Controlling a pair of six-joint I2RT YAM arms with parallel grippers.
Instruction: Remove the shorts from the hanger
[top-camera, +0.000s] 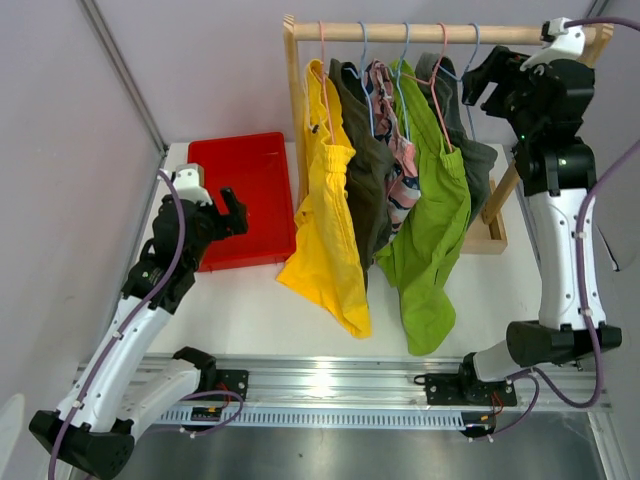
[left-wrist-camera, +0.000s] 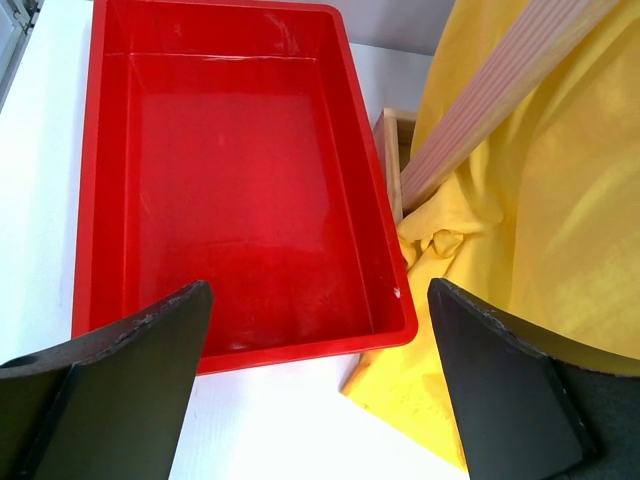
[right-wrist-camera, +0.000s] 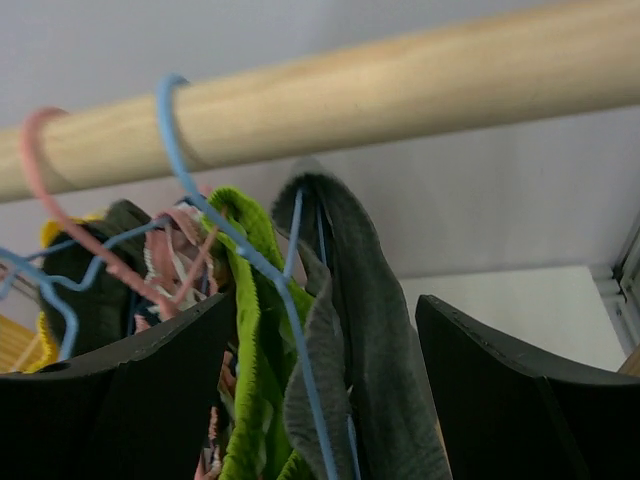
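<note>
Five shorts hang on wire hangers from a wooden rod (top-camera: 430, 33): yellow (top-camera: 325, 220), dark olive (top-camera: 365, 180), pink floral (top-camera: 402, 180), lime green (top-camera: 435, 230) and grey (top-camera: 478, 160). My right gripper (top-camera: 480, 85) is high at the rod's right end. In the right wrist view it (right-wrist-camera: 325, 300) is open and straddles the grey shorts (right-wrist-camera: 375, 330) and their blue hanger (right-wrist-camera: 250, 260), with the lime green waistband (right-wrist-camera: 245, 340) against the left finger. My left gripper (top-camera: 232, 205) stands open and empty over the near rim of the red tray (left-wrist-camera: 300, 350), with yellow cloth (left-wrist-camera: 540, 200) to its right.
The red tray (top-camera: 245, 190) lies left of the rack, its inside bare. The rack's wooden posts and base (top-camera: 490, 235) stand at the back right. A metal rail (top-camera: 330, 385) runs along the near table edge. Grey walls close in at left and behind.
</note>
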